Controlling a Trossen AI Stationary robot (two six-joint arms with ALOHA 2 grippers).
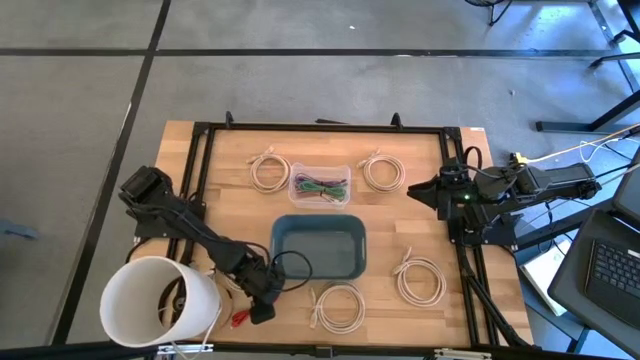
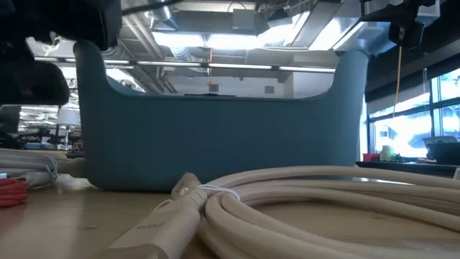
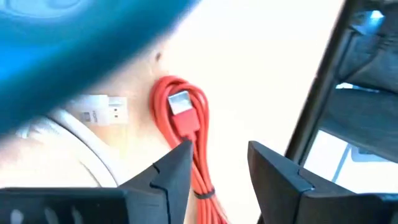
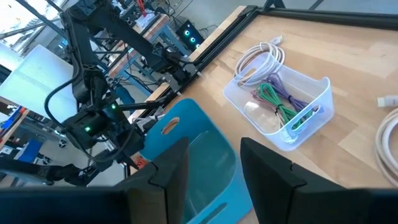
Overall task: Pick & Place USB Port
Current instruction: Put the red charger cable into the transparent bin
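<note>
Clearly an early stage: nothing is gripped, and no cable can be made out inside the blue bin (image 1: 318, 250) at centre frame in the high view.

Left gripper (image 1: 262, 305) sits low at the lower left of the high view, just off the bin's lower-left corner. Its wrist view shows the two dark fingers (image 3: 171, 174) parted, with a gap between them, poised over the red USB cable (image 3: 186, 130). That cable lies coiled on the wood, its silver plug facing up, near the middle of that frame. One finger overlaps the coil's edge in the picture; whether it touches, I cannot tell. A white cable (image 3: 93, 115) with its own plug lies just beside the red one. In the high view the red cable (image 1: 240, 318) shows only as a small red spot beside the gripper.

Right gripper (image 1: 420, 190) waits at right of centre in the high view, near the table edge, fingers apart and empty.

Other items: white coiled cables (image 1: 340, 308) around the bin, a clear tray (image 1: 320, 184) holding green and purple wires above it, a white bucket (image 1: 160, 300) at lower left.

Left to do, by my reading: close on the red cable, lift, carry it over the bin, release. Placing not begun.
</note>
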